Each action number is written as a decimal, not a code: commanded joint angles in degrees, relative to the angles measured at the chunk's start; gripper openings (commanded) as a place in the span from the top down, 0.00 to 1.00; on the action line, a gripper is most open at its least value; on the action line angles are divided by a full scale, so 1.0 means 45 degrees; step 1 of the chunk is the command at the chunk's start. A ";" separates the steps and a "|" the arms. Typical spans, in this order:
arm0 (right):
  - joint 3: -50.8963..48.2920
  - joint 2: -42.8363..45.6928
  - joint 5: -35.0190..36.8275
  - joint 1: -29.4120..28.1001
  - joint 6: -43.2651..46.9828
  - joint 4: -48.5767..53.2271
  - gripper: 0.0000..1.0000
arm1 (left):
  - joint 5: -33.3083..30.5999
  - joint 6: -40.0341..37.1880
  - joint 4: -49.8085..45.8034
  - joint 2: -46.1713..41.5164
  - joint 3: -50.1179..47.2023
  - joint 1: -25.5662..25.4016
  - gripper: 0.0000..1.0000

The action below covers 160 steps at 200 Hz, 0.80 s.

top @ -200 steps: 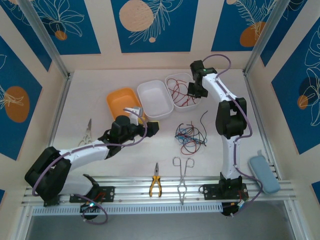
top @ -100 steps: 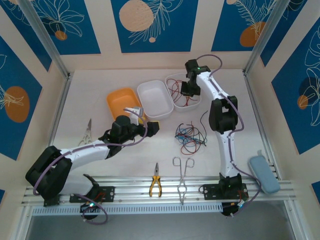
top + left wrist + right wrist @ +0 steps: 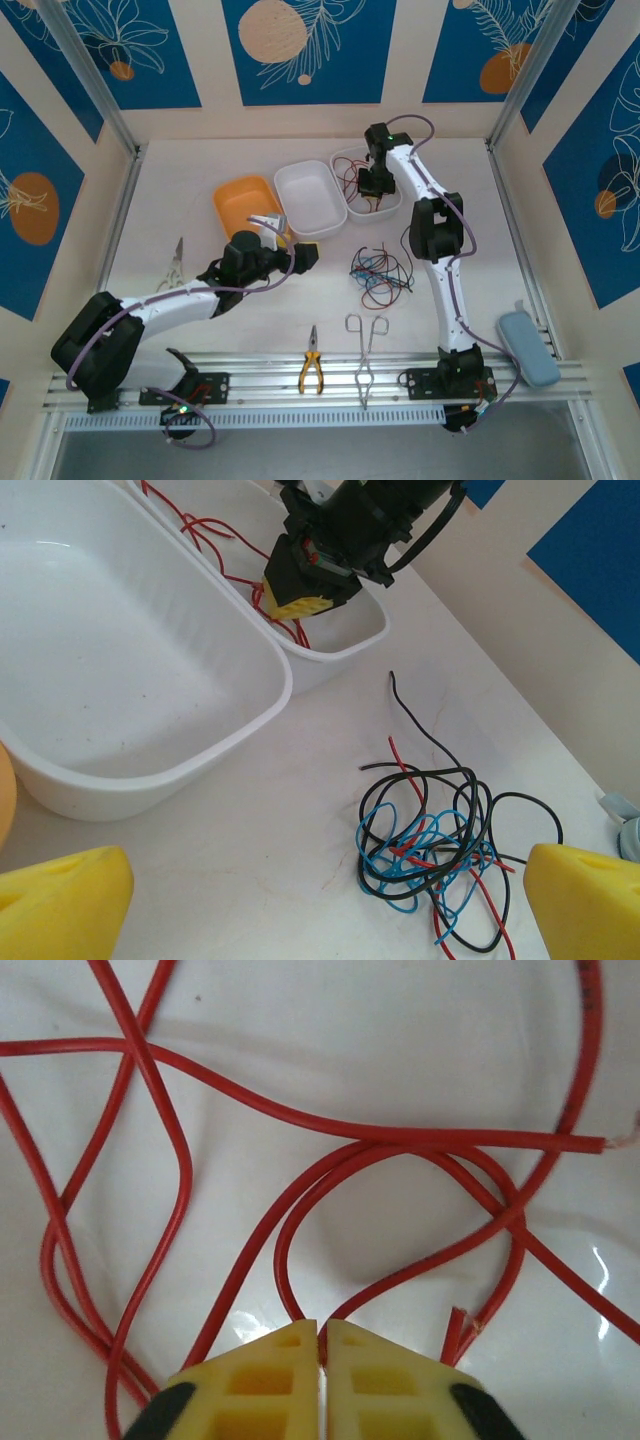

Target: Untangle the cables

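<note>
Cables, thin curly strands of red, black and blue wire (image 3: 380, 272), lie in a loose knot on the white table top (image 3: 185, 195), near its middle and just in front of the trays; more red strands (image 3: 300, 1120), free of the knot, curl over the floor of the smaller shallow white plastic tray (image 3: 345, 652), which sits touching a larger, empty white plastic tub (image 3: 285, 685); the right gripper (image 3: 322, 1338) is down inside that smaller tray, its yellow pads (image 3: 270, 1365) drawn together with only a hairline slit between them; two red loops run under the tips, so whether one is pinched there I cannot tell; the left gripper (image 3: 325, 905) hangs well above the table near the knot, jaws spread wide and holding nothing, its camera looking across the tangle toward the trays; the step in hand looks like the delivery of a separated red strand into its tray, with the sorting well short of done, since all three colours are interlaced on the table; the next move probably calls for the right jaws to part fully, then a straight lift out of the tray so no red loop trails along, then a return to the knot; the free black end (image 3: 392, 676) sticking out toward the trays seems the easiest place to take hold, while the left arm could pin the rest down.
</note>
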State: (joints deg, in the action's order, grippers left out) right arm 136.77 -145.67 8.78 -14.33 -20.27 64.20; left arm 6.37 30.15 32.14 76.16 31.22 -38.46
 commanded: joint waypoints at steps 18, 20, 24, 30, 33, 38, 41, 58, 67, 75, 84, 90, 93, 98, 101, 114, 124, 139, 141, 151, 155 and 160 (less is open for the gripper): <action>0.0245 0.1388 0.0385 -0.0197 -0.0143 0.0947 0.68 | 0.0166 0.0182 0.0241 -0.0042 0.0210 0.0118 0.00; 0.0186 0.1475 0.0430 -0.0215 -0.0173 0.0947 0.67 | 0.0181 0.0176 0.0255 -0.0038 0.0225 0.0121 0.00; 0.0097 0.1701 0.0562 -0.0243 -0.0206 0.0929 0.63 | 0.0185 0.0185 0.0250 -0.0023 0.0229 0.0109 0.00; -0.0069 0.1979 0.0758 -0.0260 -0.0251 0.0899 0.60 | 0.0195 0.0202 0.0243 -0.0021 0.0250 0.0114 0.00; -0.0153 0.2136 0.0847 -0.0274 -0.0279 0.0907 0.59 | 0.0204 0.0190 0.0246 -0.0027 0.0274 0.0121 0.00; -0.0328 0.2354 0.0974 -0.0307 -0.0323 0.0893 0.58 | 0.0224 0.0177 0.0252 -0.0006 0.0286 0.0111 0.00; -0.0410 0.2498 0.1054 -0.0316 -0.0349 0.0879 0.57 | 0.0234 0.0175 0.0266 -0.0008 0.0288 0.0123 0.00; -0.1055 0.3217 0.1521 -0.0389 -0.0504 0.0812 0.54 | 0.0264 0.0201 0.0279 0.0041 0.0335 0.0124 0.00; -0.1406 0.3542 0.1716 -0.0426 -0.0610 0.0782 0.53 | 0.0283 0.0187 0.0272 0.0048 0.0356 0.0118 0.00; -0.1684 0.3826 0.1867 -0.0428 -0.0696 0.0752 0.52 | 0.0283 0.0179 0.0278 0.0048 0.0357 0.0119 0.00; -0.2004 0.4122 0.1988 -0.0439 -0.0783 0.0704 0.51 | 0.0283 0.0188 0.0279 0.0044 0.0366 0.0123 0.00; -0.2235 0.4329 0.2144 -0.0458 -0.0817 0.0665 0.51 | 0.0281 0.0196 0.0273 0.0041 0.0366 0.0127 0.00; -0.2342 0.4419 0.2182 -0.0472 -0.0845 0.0646 0.51 | 0.0283 0.0187 0.0269 0.0042 0.0366 0.0123 0.00; -0.2533 0.4594 0.2260 -0.0487 -0.0894 0.0637 0.51 | 0.0283 0.0192 0.0276 0.0042 0.0385 0.0125 0.00; -0.2631 0.4699 0.2321 -0.0510 -0.0940 0.0618 0.51 | 0.0283 0.0184 0.0272 0.0045 0.0386 0.0116 0.00; -0.3332 0.5351 0.2563 -0.0579 -0.1141 0.0499 0.50 | 0.0301 0.0197 0.0257 0.0019 0.0386 0.0125 0.00; -0.4177 0.6023 0.2534 -0.0611 -0.1313 0.0181 0.50 | 0.0299 0.0193 0.0260 0.0015 0.0420 0.0126 0.00; -0.5773 0.7194 0.2239 -0.0597 -0.1685 -0.0354 0.50 | 0.0300 0.0232 0.0254 0.0065 0.0388 0.0123 0.00; -0.5976 0.7336 0.2203 -0.0589 -0.1740 -0.0433 0.50 | 0.0287 0.0223 0.0254 0.0043 0.0396 0.0127 0.00; -0.7181 0.8157 0.1967 -0.0595 -0.2026 -0.0790 0.50 | 0.0320 0.0236 0.0223 0.0091 0.0406 0.0103 0.00; -0.7672 0.8540 0.1826 -0.0623 -0.2137 -0.0936 0.50 | 0.0322 0.0235 0.0188 0.0118 0.0426 0.0116 0.00; -0.8254 0.8967 0.1646 -0.0637 -0.2250 -0.1130 0.51 | 0.0339 0.0239 0.0138 0.0145 0.0444 0.0117 0.00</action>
State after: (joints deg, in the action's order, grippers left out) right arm 108.75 -114.45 18.44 -16.67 -26.26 62.48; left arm 6.39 30.26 32.14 76.16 31.44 -38.46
